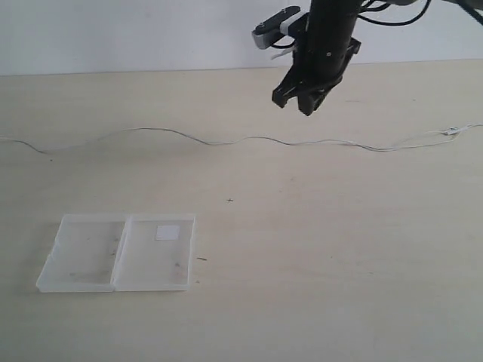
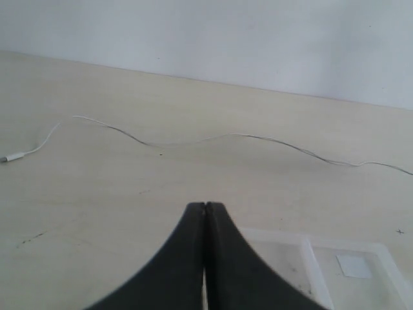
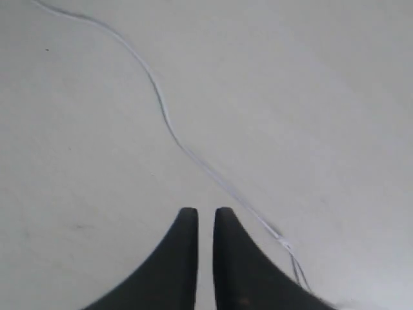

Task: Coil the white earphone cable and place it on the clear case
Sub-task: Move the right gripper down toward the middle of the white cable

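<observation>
The white earphone cable (image 1: 226,142) lies stretched out in a wavy line across the far half of the table, with a small white piece (image 1: 450,131) near its right end. The clear case (image 1: 83,256) lies open and flat at the front left, its white sticker (image 1: 167,232) on the right half. My right gripper (image 1: 299,102) hangs above the table behind the cable, its jaws a narrow gap apart and empty. In the right wrist view the cable (image 3: 161,106) runs beside that gripper (image 3: 206,210). My left gripper (image 2: 205,205) is shut and empty, over the case (image 2: 284,258), short of the cable (image 2: 258,136).
The pale wooden table (image 1: 339,264) ends at a white wall (image 1: 113,30) behind. The cable's plug end (image 2: 13,157) lies apart on the table in the left wrist view. The left arm does not show in the exterior view.
</observation>
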Action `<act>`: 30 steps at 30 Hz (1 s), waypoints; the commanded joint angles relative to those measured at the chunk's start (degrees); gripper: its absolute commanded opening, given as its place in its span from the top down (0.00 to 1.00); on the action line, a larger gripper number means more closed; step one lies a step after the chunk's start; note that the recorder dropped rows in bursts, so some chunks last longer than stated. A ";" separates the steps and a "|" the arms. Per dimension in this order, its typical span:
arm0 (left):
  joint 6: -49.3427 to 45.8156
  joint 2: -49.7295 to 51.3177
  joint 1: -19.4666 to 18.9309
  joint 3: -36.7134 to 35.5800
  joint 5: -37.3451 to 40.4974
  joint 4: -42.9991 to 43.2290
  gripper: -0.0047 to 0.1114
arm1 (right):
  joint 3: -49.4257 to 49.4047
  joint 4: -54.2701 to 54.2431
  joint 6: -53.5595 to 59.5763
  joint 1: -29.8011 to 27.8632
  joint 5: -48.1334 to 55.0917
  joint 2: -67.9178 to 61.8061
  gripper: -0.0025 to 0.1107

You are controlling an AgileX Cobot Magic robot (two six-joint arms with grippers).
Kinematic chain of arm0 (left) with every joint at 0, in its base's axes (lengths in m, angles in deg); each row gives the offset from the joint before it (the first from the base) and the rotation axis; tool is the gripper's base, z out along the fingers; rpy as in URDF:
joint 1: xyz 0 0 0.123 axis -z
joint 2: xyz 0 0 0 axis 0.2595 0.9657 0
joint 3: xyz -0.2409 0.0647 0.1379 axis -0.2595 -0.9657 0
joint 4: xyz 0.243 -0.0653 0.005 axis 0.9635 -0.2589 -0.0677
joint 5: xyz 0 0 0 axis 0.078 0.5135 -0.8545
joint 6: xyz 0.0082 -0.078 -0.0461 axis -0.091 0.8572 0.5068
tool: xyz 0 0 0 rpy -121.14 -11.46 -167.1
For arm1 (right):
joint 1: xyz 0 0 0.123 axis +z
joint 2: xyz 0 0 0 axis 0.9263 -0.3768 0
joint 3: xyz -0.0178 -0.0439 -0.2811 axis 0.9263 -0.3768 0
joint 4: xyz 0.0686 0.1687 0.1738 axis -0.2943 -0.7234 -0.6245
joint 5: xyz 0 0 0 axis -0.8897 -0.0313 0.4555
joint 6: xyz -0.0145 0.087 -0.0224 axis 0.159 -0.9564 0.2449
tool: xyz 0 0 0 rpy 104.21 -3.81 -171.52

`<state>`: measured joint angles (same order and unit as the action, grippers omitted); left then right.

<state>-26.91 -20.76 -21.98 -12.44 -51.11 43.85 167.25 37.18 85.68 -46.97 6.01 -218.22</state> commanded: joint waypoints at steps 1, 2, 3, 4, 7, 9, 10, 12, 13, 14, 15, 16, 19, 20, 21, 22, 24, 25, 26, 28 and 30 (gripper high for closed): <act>0.32 -0.39 -0.12 0.17 -0.70 -0.50 0.96 | 0.57 -2.55 10.73 -1.47 3.44 1.18 0.98; 0.32 -0.39 -0.12 0.17 -0.70 -0.50 0.96 | 0.57 -4.73 11.64 -1.93 3.44 1.00 0.98; 0.32 -0.39 -0.12 0.17 -0.70 -0.50 0.96 | 0.57 -7.67 13.50 -2.40 3.44 0.46 0.98; 0.32 -0.39 -0.12 0.17 -0.70 -0.50 0.96 | 0.57 -10.10 16.55 -2.60 3.44 0.02 0.98; 0.32 -0.39 -0.12 0.17 -0.70 -0.50 0.96 | 0.57 -9.44 23.68 -2.72 3.44 -1.48 0.93; 0.32 -0.39 -0.12 0.17 -0.70 -0.50 0.96 | 0.85 -7.11 26.80 -2.45 3.31 -2.32 0.85; 0.32 -0.39 -0.12 0.17 -0.70 -0.50 0.96 | 0.85 -5.36 28.14 -2.28 3.22 -2.73 0.80; 0.32 -0.39 -0.12 0.17 -0.70 -0.50 0.96 | 0.85 -3.24 29.94 -2.28 2.43 -3.25 0.70; 0.32 -0.39 -0.12 0.17 -0.70 -0.50 0.96 | 0.85 -2.90 30.60 -2.28 1.24 -3.50 0.66; 0.32 -0.39 -0.12 0.17 -0.70 -0.50 0.96 | 0.85 -3.01 31.76 -2.28 0.22 -3.78 0.63; 0.32 -0.39 -0.12 0.17 -0.70 -0.50 0.96 | 0.85 -3.01 32.98 -2.28 -0.97 -3.91 0.62; 0.32 -0.39 -0.12 0.17 -0.70 -0.50 0.96 | 0.85 -4.19 34.38 -2.28 -1.73 -4.02 0.62; 0.32 -0.39 -0.12 0.17 -0.70 -0.50 0.96 | 1.12 -8.09 37.38 -1.91 -3.93 -4.02 0.62; 0.32 -0.39 -0.12 0.17 -0.70 -0.50 0.96 | 1.43 -8.09 37.56 -1.61 -4.31 -4.02 0.62; 0.32 -0.39 -0.12 0.17 -0.70 -0.50 0.96 | 1.88 -8.09 37.79 -1.39 -4.57 -4.02 0.62; 0.32 -0.39 -0.12 0.17 -0.70 -0.50 0.96 | 2.45 -8.27 38.76 -0.95 -4.45 -4.10 0.62; 0.32 -0.39 -0.12 0.17 -0.70 -0.50 0.96 | 3.28 -8.27 40.01 -0.18 -4.45 -4.10 0.62; 0.32 -0.39 -0.12 0.17 -0.70 -0.50 0.96 | 3.78 -8.39 40.33 0.46 -4.57 -4.10 0.62; 0.32 -0.39 -0.12 0.17 -0.70 -0.50 0.96 | 4.05 -8.39 41.15 1.08 -4.99 -4.10 0.62; 0.32 -0.39 -0.12 0.17 -0.70 -0.50 0.96 | 4.46 -8.57 41.87 2.50 -5.92 -4.25 0.62; 0.32 -0.39 -0.12 0.17 -0.70 -0.50 0.96 | 4.86 -8.57 42.31 4.44 -6.52 -5.04 0.62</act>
<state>-26.91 -20.76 -21.98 -12.44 -51.11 43.85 171.22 29.30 126.55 -44.74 0.65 -222.51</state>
